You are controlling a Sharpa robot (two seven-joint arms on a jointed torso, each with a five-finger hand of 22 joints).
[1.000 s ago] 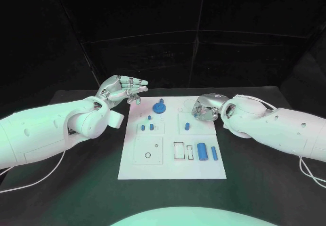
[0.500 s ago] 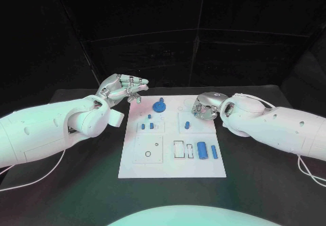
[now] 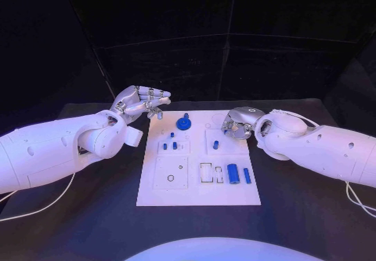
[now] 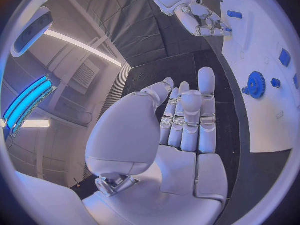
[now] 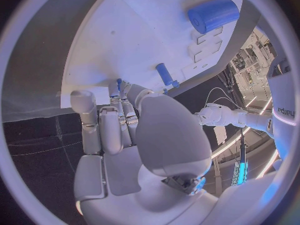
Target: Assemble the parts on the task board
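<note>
Here, left hand (image 3: 141,102) off task board (image 3: 157,198) edge, fingers apart.

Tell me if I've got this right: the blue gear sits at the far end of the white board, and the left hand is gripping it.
Not quite. The blue gear does sit at the far end of the task board, but the left hand isn't gripping it. The head view shows that hand raised off the board's far left corner, holding nothing, apart from the gear.
</note>
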